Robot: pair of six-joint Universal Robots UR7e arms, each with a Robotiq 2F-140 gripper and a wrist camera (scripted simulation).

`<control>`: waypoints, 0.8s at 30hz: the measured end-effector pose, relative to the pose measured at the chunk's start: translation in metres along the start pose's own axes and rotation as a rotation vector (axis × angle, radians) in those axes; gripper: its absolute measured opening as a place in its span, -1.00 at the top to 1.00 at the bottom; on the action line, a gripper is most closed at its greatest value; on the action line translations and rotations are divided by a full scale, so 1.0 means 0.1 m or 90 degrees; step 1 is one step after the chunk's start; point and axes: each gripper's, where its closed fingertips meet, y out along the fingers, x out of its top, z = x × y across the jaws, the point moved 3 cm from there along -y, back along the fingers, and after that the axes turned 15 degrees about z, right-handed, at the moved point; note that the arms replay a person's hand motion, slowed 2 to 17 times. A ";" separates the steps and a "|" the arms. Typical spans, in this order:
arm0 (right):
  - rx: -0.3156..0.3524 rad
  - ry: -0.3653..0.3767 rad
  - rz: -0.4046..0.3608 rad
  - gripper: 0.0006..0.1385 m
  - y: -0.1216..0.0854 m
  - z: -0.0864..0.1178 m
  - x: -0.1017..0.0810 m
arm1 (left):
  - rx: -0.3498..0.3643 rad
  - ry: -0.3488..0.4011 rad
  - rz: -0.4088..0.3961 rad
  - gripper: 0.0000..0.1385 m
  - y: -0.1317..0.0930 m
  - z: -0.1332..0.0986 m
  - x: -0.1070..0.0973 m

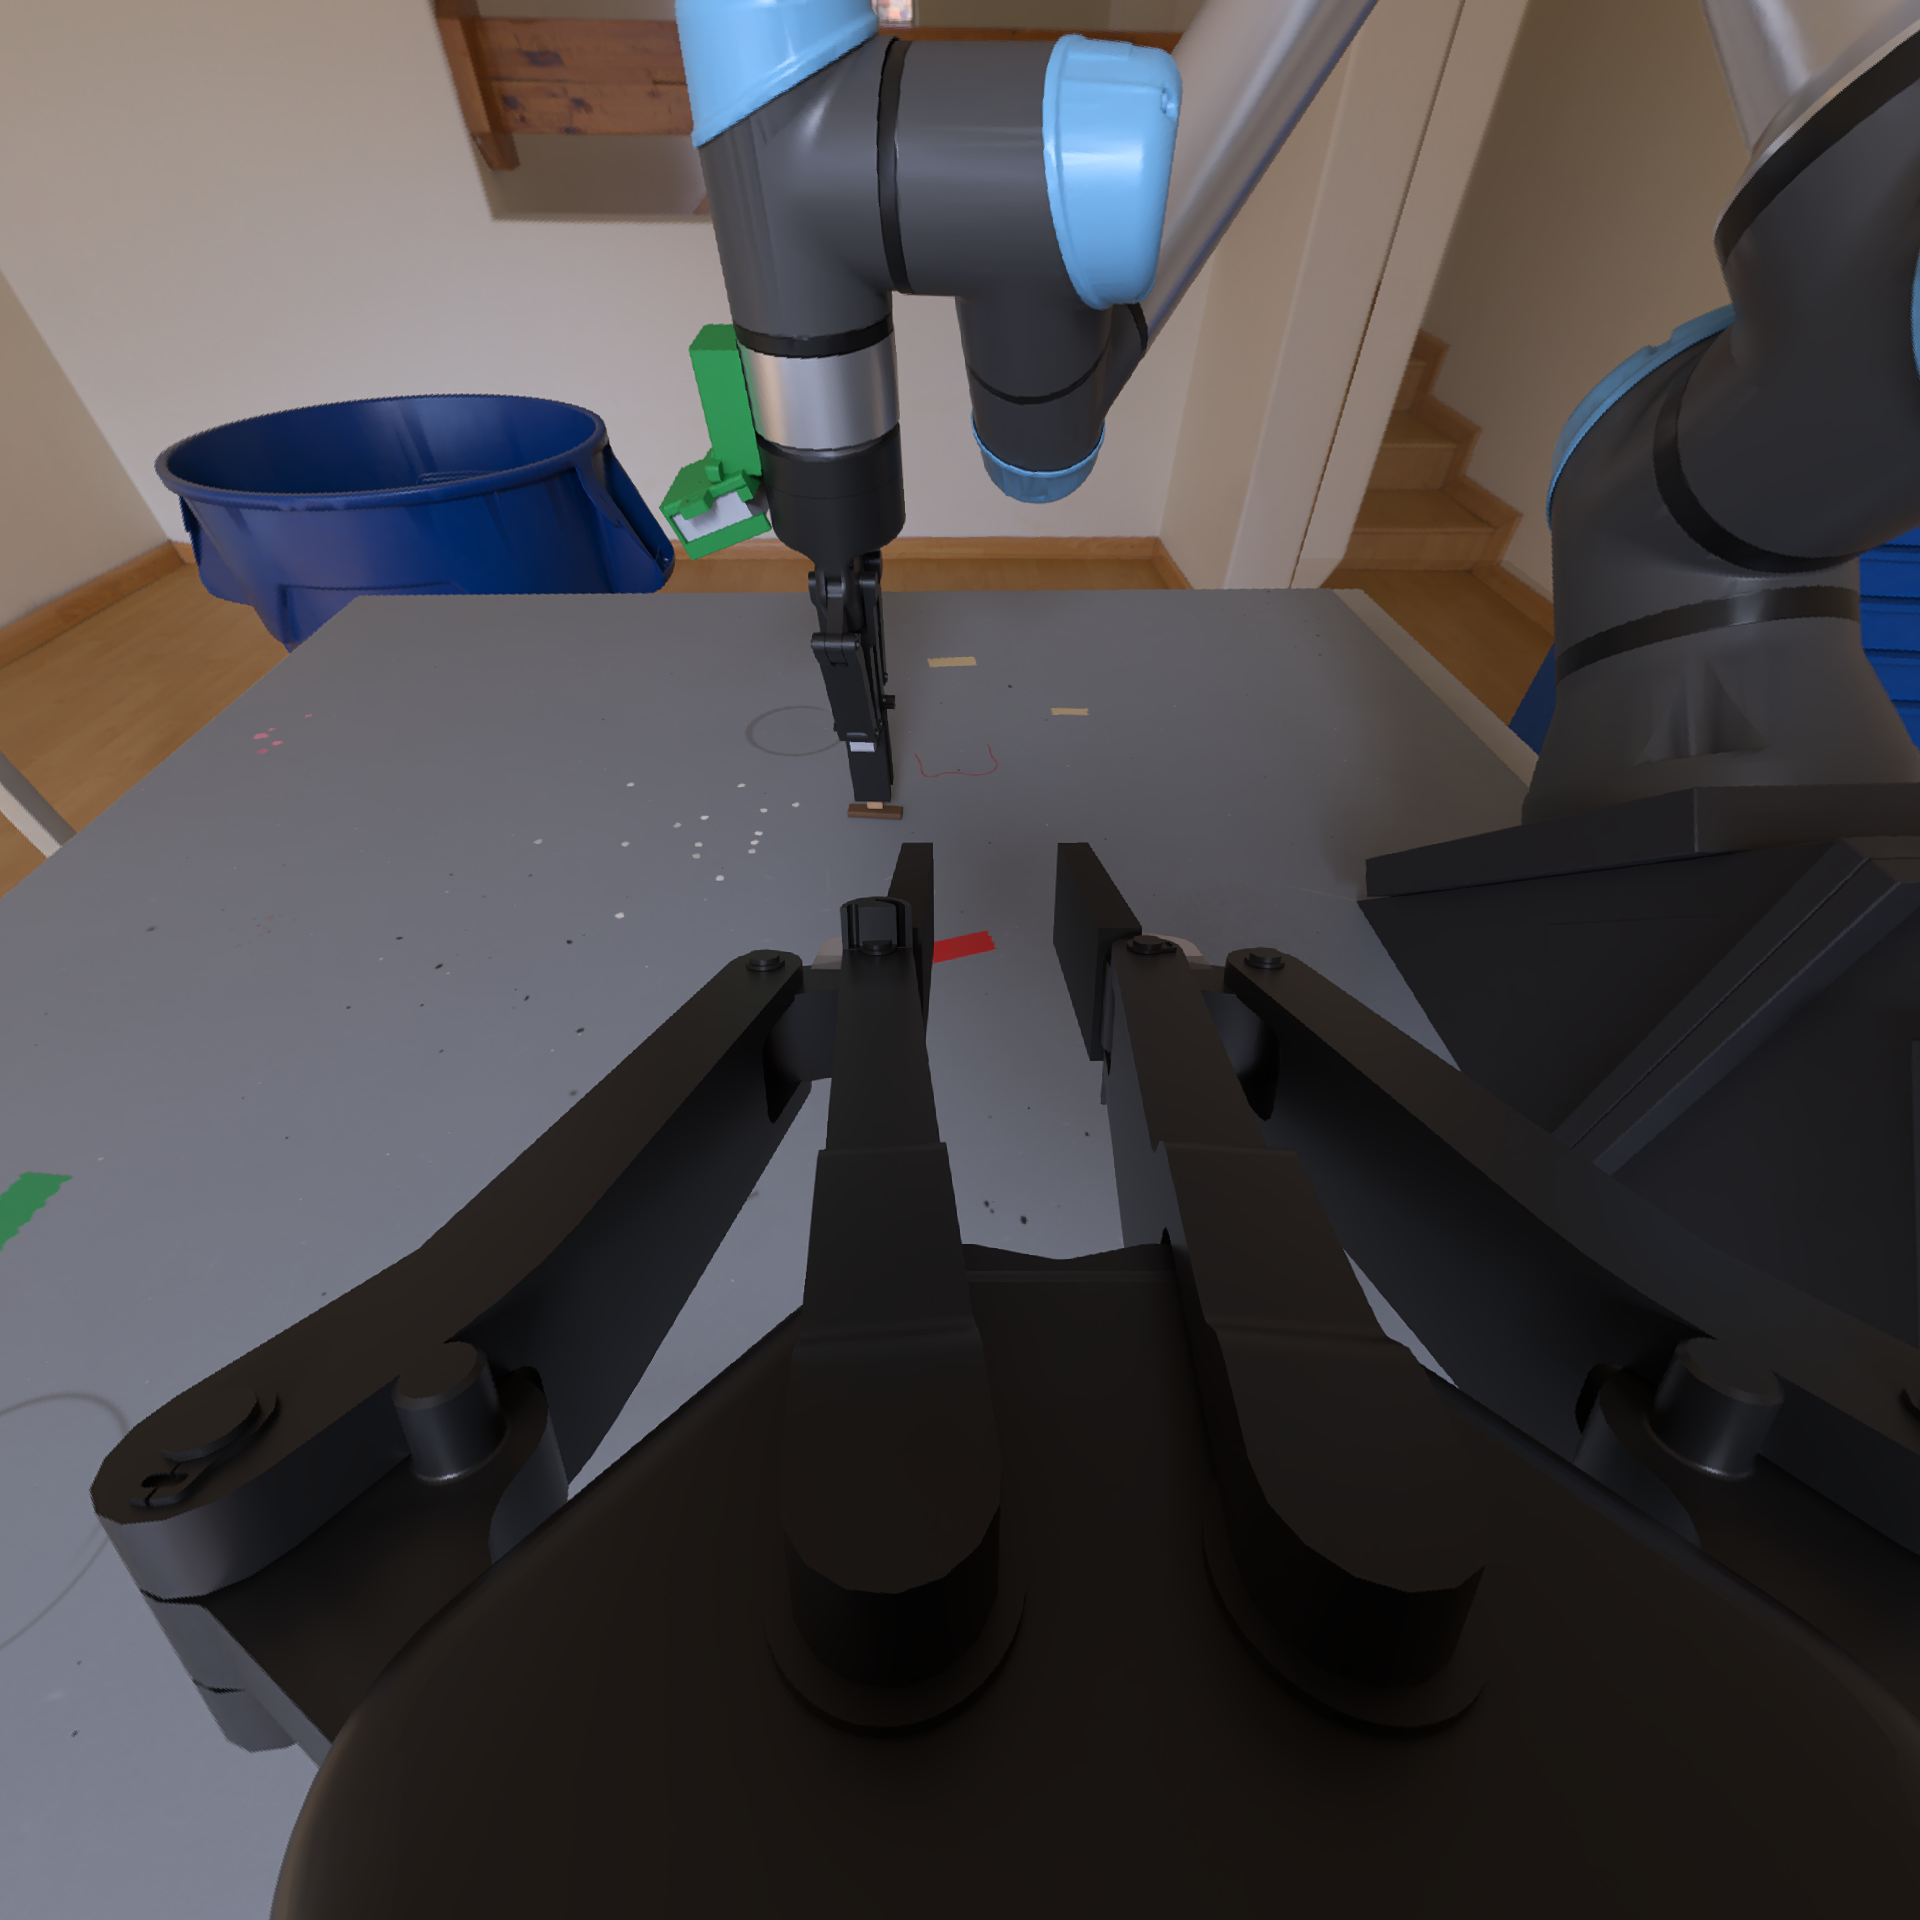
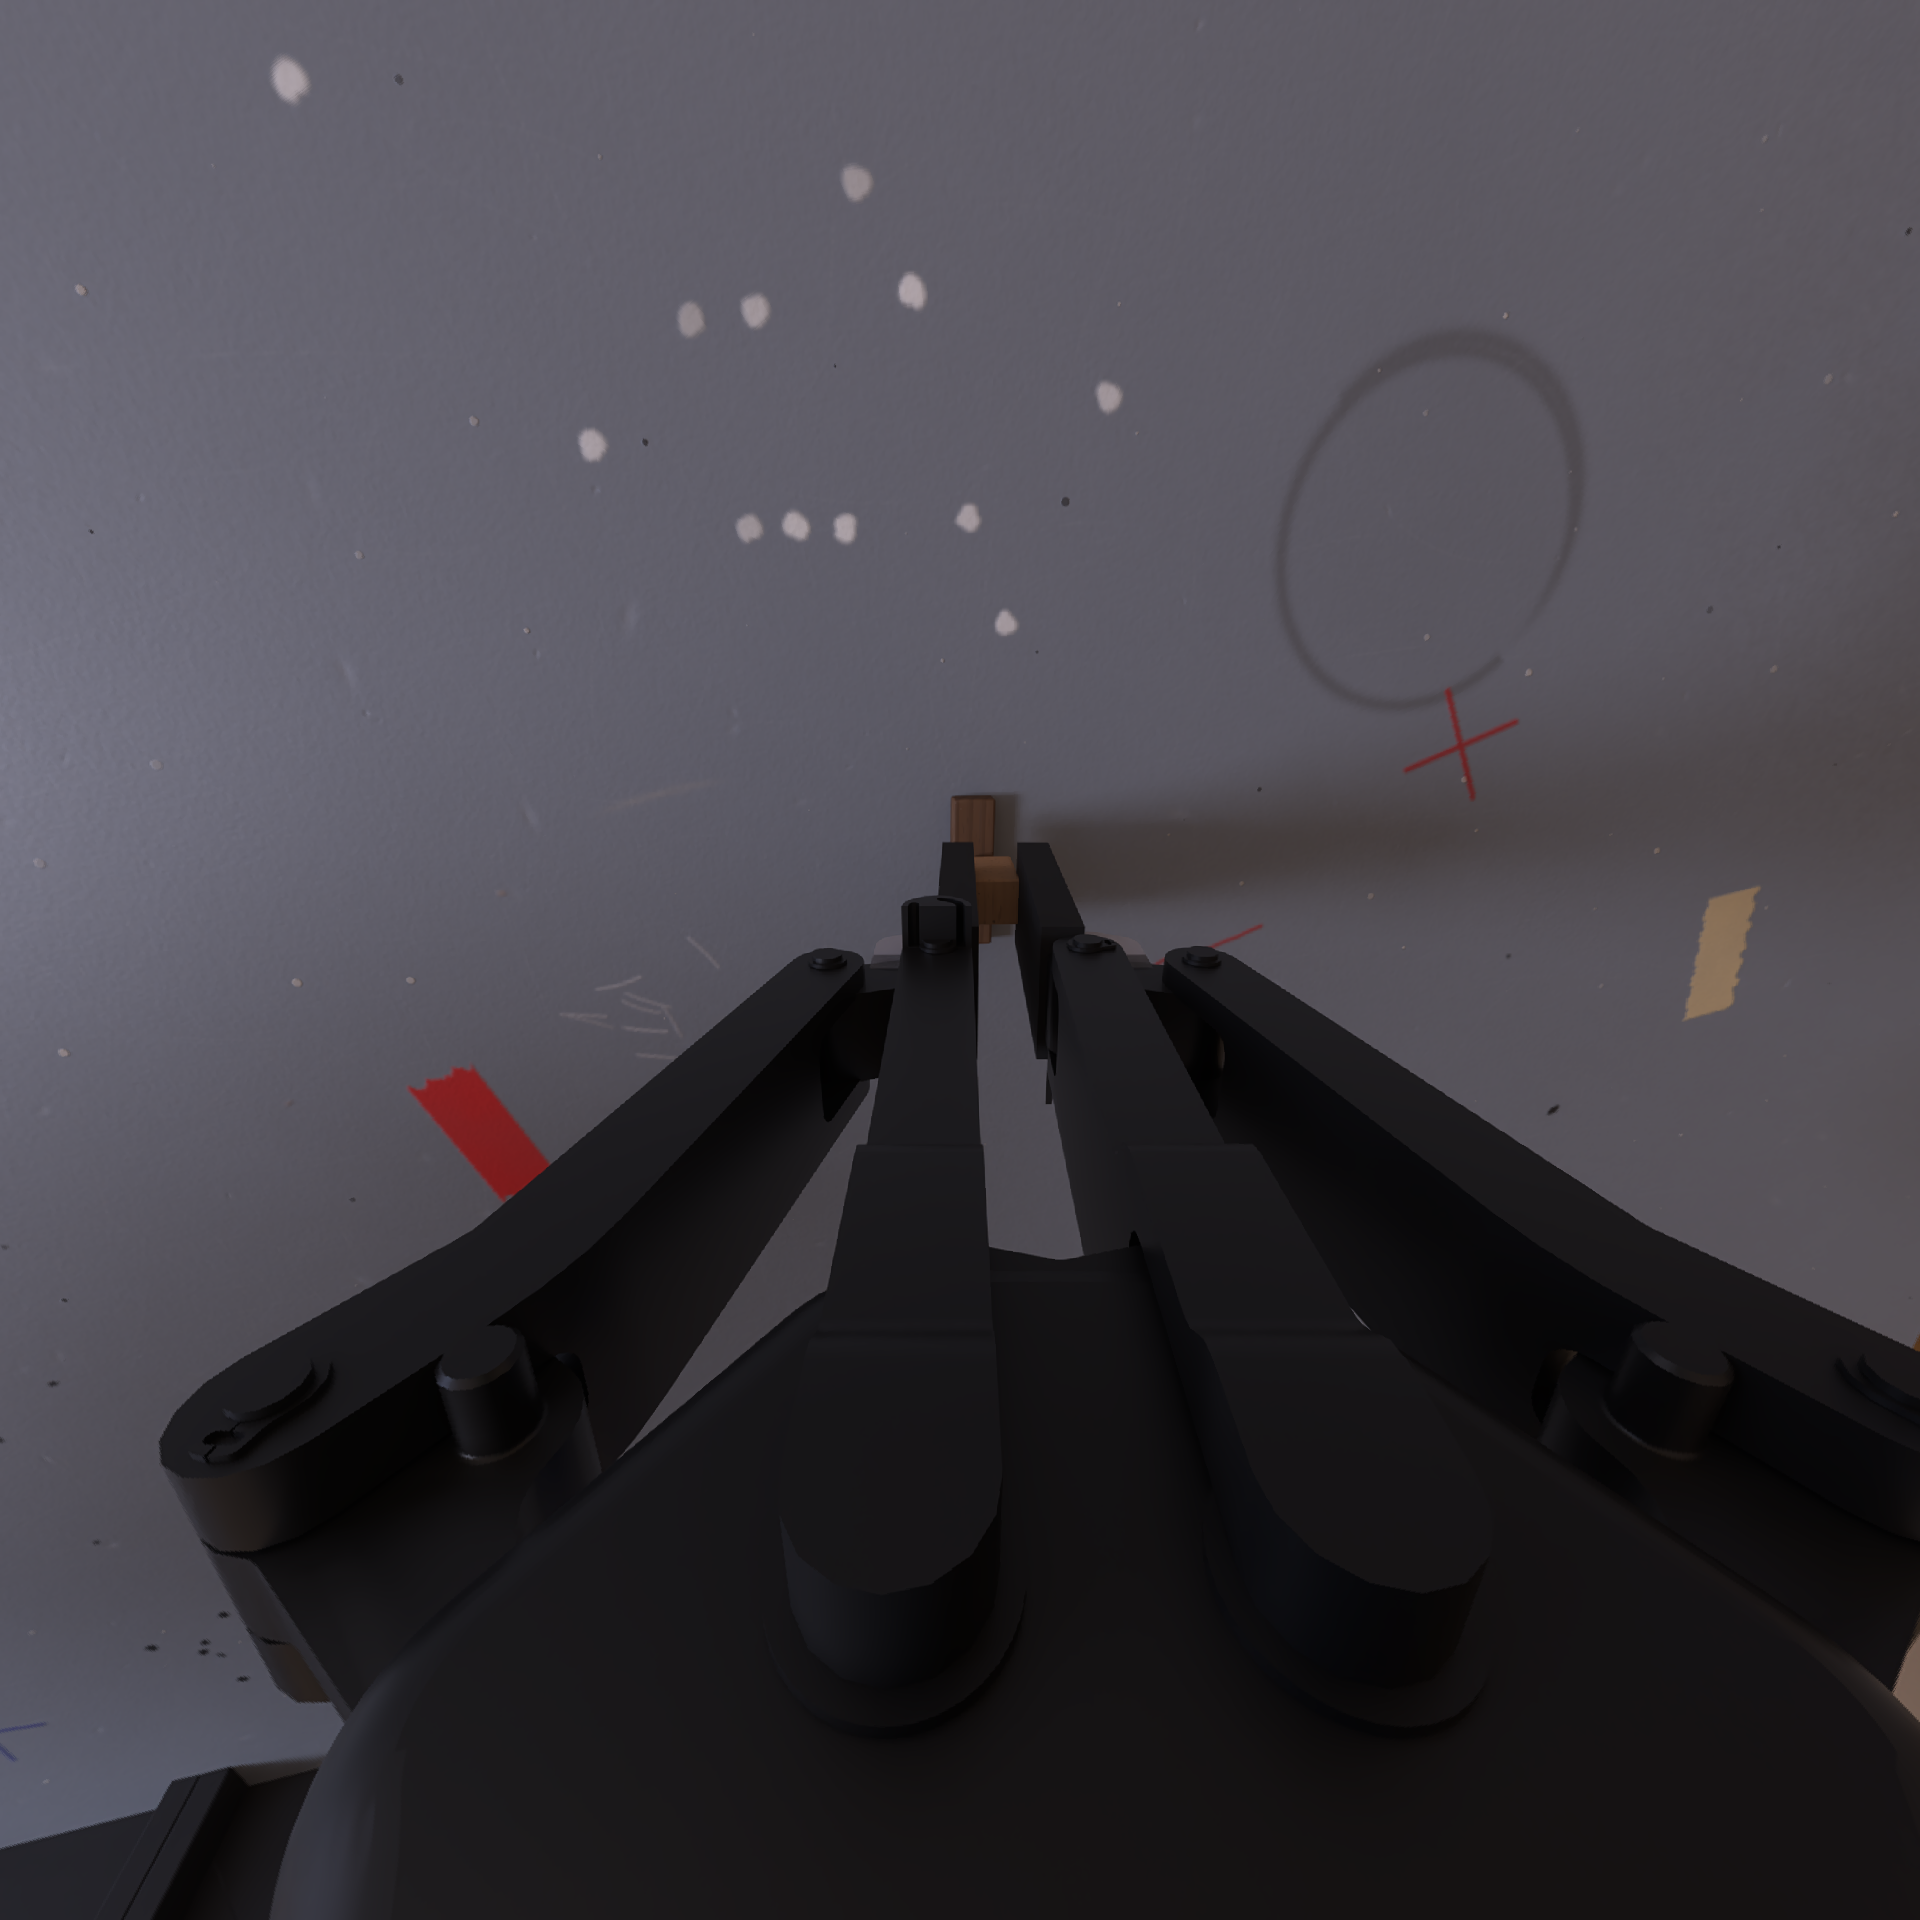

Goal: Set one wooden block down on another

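Note:
A small light wooden block (image 2: 997, 894) sits between the fingers of my right gripper (image 2: 995, 860), which is shut on it and points straight down. Right under it lies a darker brown wooden block (image 2: 974, 821), flat on the grey table (image 2: 520, 727). In the left wrist view the right gripper (image 1: 871, 774) stands upright at mid-table. The light block (image 1: 876, 804) touches the top of the dark block (image 1: 875, 815) or hangs just above it. My left gripper (image 1: 994, 862) is open and empty, low over the table, a short way in front of the blocks.
A blue bin (image 1: 405, 499) stands on the floor past the table's far left corner. A dark robot base (image 1: 1662, 987) fills the right side. Red tape (image 1: 961, 945) lies between my left fingers; tan tape (image 2: 1720, 951) and paint specks mark the table.

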 end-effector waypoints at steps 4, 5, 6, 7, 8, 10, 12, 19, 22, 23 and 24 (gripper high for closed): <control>-0.001 0.002 0.002 0.84 0.00 0.00 0.00 | 0.000 -0.003 -0.003 0.54 -0.01 0.01 0.00; 0.000 0.003 0.002 0.84 0.00 0.00 0.00 | 0.000 -0.004 -0.004 0.54 -0.02 0.01 0.00; 0.001 0.004 0.003 0.84 0.00 0.00 0.00 | 0.000 -0.004 -0.004 0.54 -0.02 0.01 0.00; 0.002 0.005 0.003 0.84 0.00 0.00 0.00 | 0.000 -0.005 -0.005 0.54 -0.02 0.01 0.00; 0.003 0.005 0.003 0.84 0.00 0.00 0.00 | 0.001 -0.006 -0.005 0.54 -0.02 0.02 0.00; 0.006 0.007 0.002 0.84 -0.01 0.01 0.00 | 0.001 -0.008 -0.007 0.54 -0.03 0.02 0.00; 0.008 0.007 0.003 0.83 -0.01 0.01 0.00 | 0.002 -0.009 -0.008 0.53 -0.04 0.02 0.00; 0.003 0.006 0.007 0.67 -0.02 0.00 -0.01 | 0.004 -0.013 -0.011 0.53 -0.07 0.03 0.00; 0.001 0.005 0.005 0.67 -0.04 0.00 -0.02 | 0.006 -0.013 -0.011 0.53 -0.09 0.03 0.01; 0.000 0.005 0.004 0.67 -0.05 0.00 -0.03 | 0.008 -0.013 -0.011 0.53 -0.09 0.04 0.00; 0.000 0.004 0.002 0.67 -0.06 0.01 -0.03 | 0.009 -0.013 -0.011 0.53 -0.10 0.04 0.00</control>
